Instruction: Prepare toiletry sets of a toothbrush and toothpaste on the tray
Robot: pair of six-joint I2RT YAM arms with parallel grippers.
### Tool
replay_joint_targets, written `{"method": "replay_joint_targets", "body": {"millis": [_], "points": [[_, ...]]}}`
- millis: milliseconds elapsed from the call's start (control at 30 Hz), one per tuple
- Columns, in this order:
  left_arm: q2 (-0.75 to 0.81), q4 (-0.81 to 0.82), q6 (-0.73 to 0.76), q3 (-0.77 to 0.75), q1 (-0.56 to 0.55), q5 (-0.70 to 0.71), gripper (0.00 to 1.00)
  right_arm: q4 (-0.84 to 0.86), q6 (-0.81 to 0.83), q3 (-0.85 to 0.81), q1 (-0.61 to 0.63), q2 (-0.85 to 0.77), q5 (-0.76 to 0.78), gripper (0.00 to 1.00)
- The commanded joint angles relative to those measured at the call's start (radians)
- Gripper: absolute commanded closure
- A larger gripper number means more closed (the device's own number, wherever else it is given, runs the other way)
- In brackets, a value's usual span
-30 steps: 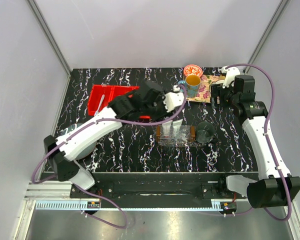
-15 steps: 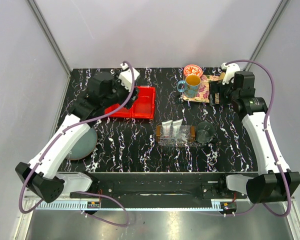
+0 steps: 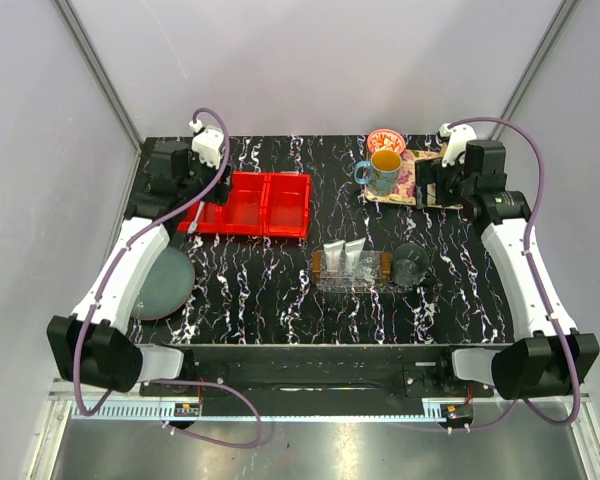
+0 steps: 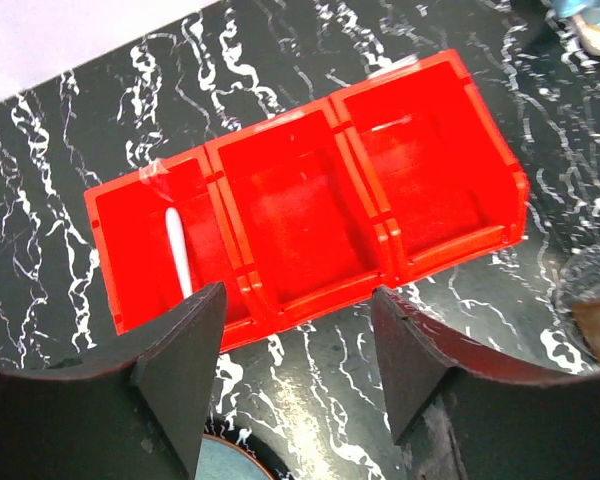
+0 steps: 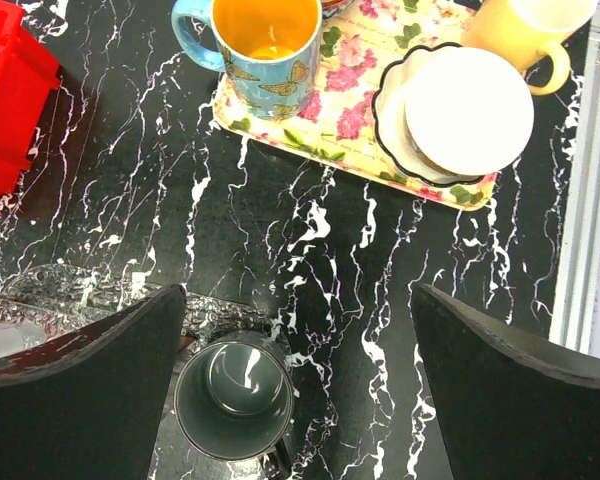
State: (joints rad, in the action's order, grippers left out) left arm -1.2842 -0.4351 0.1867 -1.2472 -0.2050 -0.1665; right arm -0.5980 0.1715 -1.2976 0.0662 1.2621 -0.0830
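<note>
Now the left gripper (image 4: pixel 295 350), jaws apart and empty, has swung away from the tray (image 3: pixel 318 266) (both toothpaste tubes (image 3: pixel 346 260) already lie in it) to the red bins (image 4: pixel 310 115), where the toothbrush (image 4: pixel 177 250) lies in an end compartment, likely the next pick, while the right gripper (image 5: pixel 298 300) gapes wide, holding nothing.

In your right wrist view, the tray (image 5: pixel 50 300) runs off the left edge. The yellow mug (image 5: pixel 520 35) is cropped at the top.
</note>
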Motion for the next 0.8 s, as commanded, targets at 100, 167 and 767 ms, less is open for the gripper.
{"method": "replay_joint_targets", "body": {"millis": [100, 167, 767], "points": [[-0.142, 0.059, 0.022, -0.049, 0.093, 0.074, 0.4, 0.053, 0.009, -0.003, -0.006, 0.031, -0.038, 0.0], [-0.185, 0.059, 0.022, -0.06, 0.116, 0.081, 0.41, 0.056, 0.016, 0.006, -0.006, 0.033, -0.035, 0.0], [-0.458, 0.05, 0.037, -0.136, 0.227, 0.113, 0.55, 0.07, 0.026, 0.031, -0.006, 0.048, -0.04, 0.0]]}}
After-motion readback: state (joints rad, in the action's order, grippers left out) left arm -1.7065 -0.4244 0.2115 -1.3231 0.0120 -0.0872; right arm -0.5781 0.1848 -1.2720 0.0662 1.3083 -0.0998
